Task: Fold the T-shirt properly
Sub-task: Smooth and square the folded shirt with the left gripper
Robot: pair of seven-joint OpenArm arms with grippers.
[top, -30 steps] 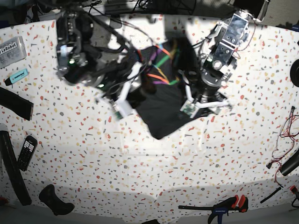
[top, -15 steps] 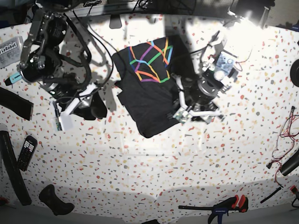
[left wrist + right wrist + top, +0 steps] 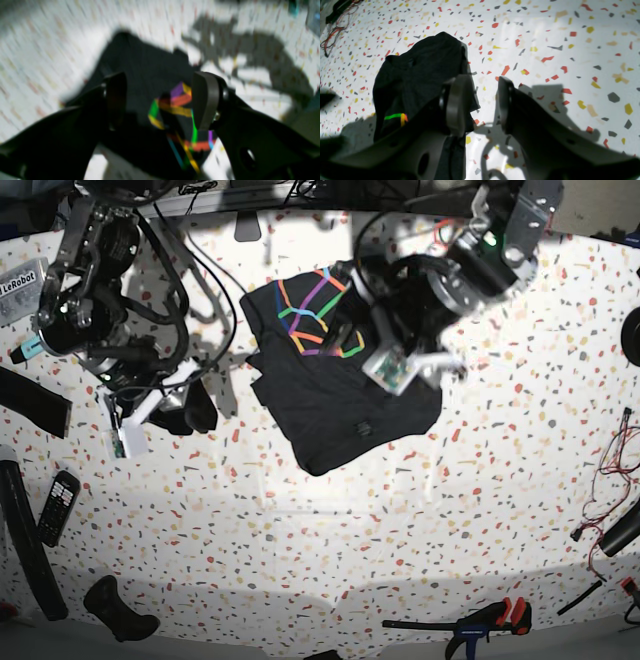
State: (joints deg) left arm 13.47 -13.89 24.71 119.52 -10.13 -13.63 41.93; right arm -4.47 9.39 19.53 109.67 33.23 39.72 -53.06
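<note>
- T-shirt [image 3: 335,395]: soft dark charcoal fabric, lying crumpled and partly folded on the tabletop, nearer the far edge than the near one and about midway between the side edges. A rainbow print of thin angular lines shows on its far part; the near part is plain and ends in a blunt point. The outline is uneven.
- Left gripper [image 3: 160,102]: two dark, matte, rounded paddle-shaped fingers set wide apart, nothing between them. It hangs over the printed area of the shirt; the wrist view is motion-blurred, so whether it touches the cloth cannot be told.
- Right gripper [image 3: 477,105]: one pale grey finger and one dark finger, moderately parted, gripping nothing. It sits over bare tabletop just beside the shirt's edge in the wrist view.
- Tabletop [image 3: 330,550]: smooth white surface speckled with red, yellow and grey chips, lightly glossy.
- Calculator [image 3: 57,507]: flat, dark, rectangular, near the left edge.
- Bar clamp [image 3: 470,623]: black with red-orange handle, at the near edge.
</note>
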